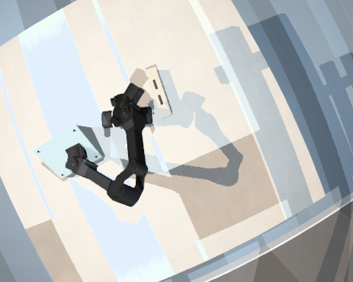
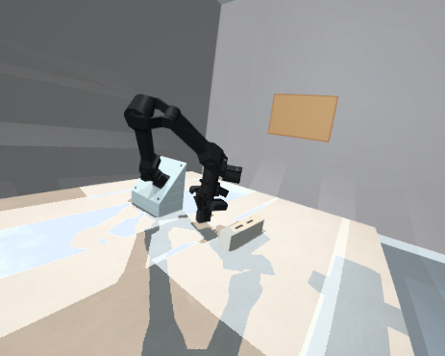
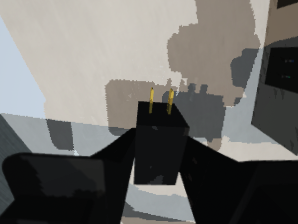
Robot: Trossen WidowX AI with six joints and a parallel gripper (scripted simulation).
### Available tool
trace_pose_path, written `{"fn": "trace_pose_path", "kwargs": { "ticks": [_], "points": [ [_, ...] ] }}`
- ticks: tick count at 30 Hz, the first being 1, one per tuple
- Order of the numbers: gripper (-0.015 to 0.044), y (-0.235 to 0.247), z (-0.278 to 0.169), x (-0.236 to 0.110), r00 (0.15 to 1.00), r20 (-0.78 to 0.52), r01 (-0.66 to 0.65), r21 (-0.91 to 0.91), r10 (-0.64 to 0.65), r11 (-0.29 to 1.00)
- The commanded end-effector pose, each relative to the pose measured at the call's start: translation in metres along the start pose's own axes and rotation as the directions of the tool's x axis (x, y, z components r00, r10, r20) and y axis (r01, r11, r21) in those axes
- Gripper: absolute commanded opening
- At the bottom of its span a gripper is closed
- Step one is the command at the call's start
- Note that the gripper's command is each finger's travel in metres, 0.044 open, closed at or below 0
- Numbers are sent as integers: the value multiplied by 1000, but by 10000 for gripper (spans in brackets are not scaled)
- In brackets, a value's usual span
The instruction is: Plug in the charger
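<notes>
A black charger (image 3: 159,155) (image 2: 201,216) with two gold prongs (image 3: 171,101) is between the fingers of my gripper (image 3: 154,133) (image 2: 205,209), which is shut on its sides. The prongs point to the top of the wrist view. The charger seems slightly above the table, apart from its shadow; my arm hides it in the top view. The cream power strip (image 1: 158,91) (image 2: 246,234) (image 3: 275,112) stands close beside my gripper. Its two dark outlets show on top in the top and exterior views. The strip is partly cut off at the right edge of the wrist view.
The pale blue wedge-shaped mount (image 1: 57,146) (image 2: 171,202) holds the arm's base on the side away from the strip. Bright light patches and broad shadows cross the table top (image 1: 164,34) (image 2: 101,317). An orange panel (image 2: 304,117) hangs on the wall.
</notes>
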State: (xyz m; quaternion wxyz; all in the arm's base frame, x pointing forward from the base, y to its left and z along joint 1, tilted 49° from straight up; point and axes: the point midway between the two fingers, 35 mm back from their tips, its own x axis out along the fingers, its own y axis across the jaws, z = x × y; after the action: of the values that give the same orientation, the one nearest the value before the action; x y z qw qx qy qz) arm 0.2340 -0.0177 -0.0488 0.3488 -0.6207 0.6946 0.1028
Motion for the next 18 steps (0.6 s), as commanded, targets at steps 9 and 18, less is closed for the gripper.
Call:
{"fn": "trace_pose_path", "kwargs": {
  "ticks": [9, 18],
  "points": [
    [0, 1, -3, -29, 1000, 4, 4, 21, -4, 1000],
    [0, 0, 7, -26, 1000, 10, -4, 148, 2, 989]
  ]
}}
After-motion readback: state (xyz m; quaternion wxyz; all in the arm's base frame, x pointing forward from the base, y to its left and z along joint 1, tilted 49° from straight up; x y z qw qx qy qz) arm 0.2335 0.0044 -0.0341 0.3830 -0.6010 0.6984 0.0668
